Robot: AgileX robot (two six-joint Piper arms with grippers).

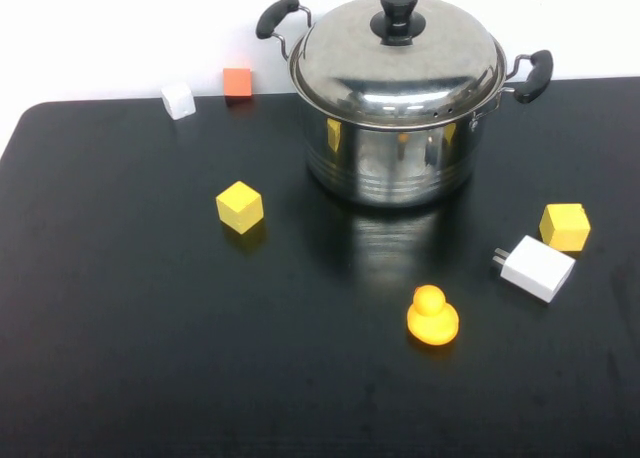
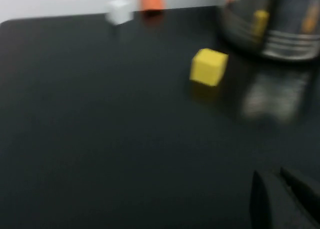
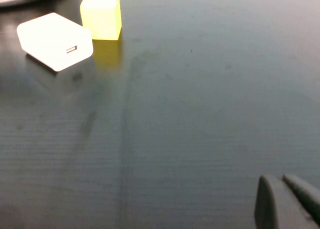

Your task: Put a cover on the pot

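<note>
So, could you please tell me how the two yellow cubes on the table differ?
The left yellow cube sits alone, left of the pot; the right yellow cube sits right of it, beside the white charger. Both rest on the black table. The pot is covered, and neither hand holds anything.

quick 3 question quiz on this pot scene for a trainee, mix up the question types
1. True or false: the lid already sits on the pot.
2. Multiple choice: which thing lies right beside the white charger? A) orange cube B) yellow cube C) duck
3. How many yellow cubes are on the table?

Key:
1. True.
2. B, the yellow cube at the robot's right.
3. Two; the other yellow cube is left of the pot.

The left claw and right claw each show only at their own wrist view's edge, over bare table, holding nothing.
</note>
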